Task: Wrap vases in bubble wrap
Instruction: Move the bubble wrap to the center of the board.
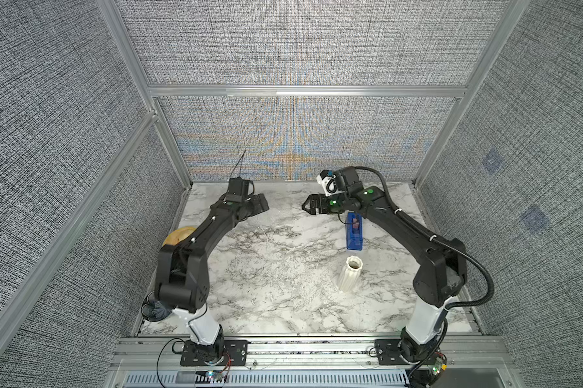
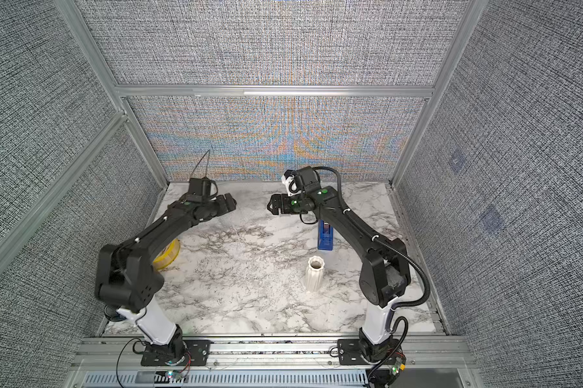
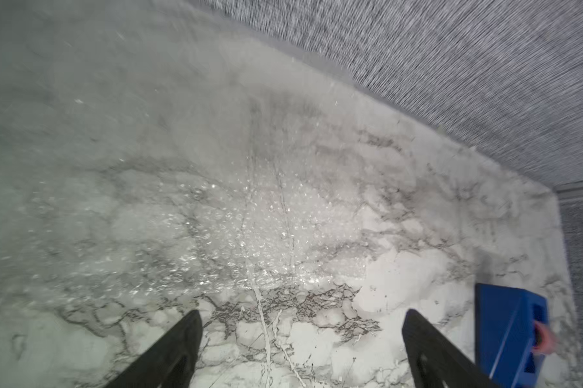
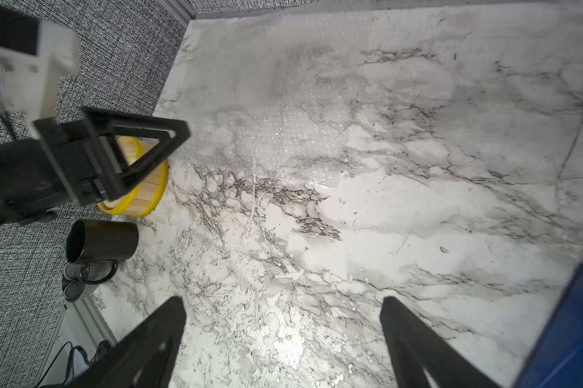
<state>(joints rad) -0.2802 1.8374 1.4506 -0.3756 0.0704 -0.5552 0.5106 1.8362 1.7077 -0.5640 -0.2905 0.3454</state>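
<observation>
We see the left hand (image 1: 264,203) and the right hand (image 1: 306,205) above the far tabletop (image 1: 317,319), both empty with fingers apart. The bubble wrap (image 3: 250,218) lies flat there. 1 vase (image 1: 350,277) stands upright on the right, near a blue tape dispenser (image 1: 354,235).

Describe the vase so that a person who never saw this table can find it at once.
On the marble table, look toward the side of the right arm. Nearer the camera than the blue tape dispenser, the vase stands upright. It alone is white and ribbed, with a scalloped rim and a dark inside.
</observation>
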